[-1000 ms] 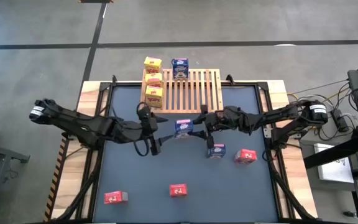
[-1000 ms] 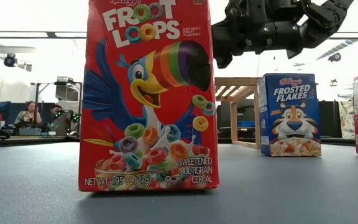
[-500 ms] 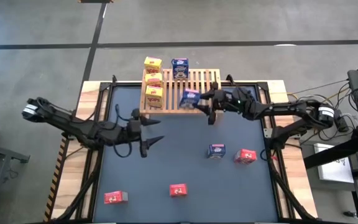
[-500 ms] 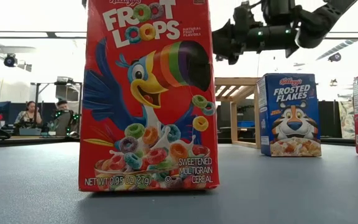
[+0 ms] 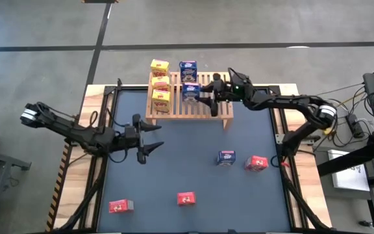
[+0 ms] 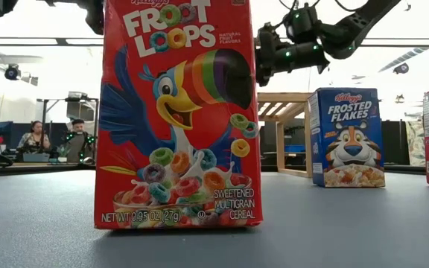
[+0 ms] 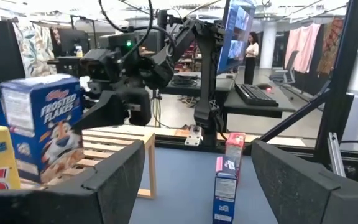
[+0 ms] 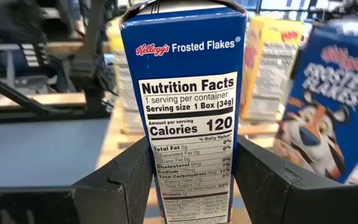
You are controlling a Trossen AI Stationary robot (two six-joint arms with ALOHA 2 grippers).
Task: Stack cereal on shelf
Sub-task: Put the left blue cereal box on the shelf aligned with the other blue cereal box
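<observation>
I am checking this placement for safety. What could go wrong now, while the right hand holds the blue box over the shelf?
1. The right hand sets the held blue box close beside another blue box and the yellow boxes; it might knock them over.
2. The box is held upright on the shelf; it might tip on release.

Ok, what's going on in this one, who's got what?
The right gripper is shut on a blue cereal box over the wooden shelf, beside another blue box and three yellow boxes already there. The left gripper hangs open and empty over the table. One blue box and three red boxes are not yet shelved.
</observation>
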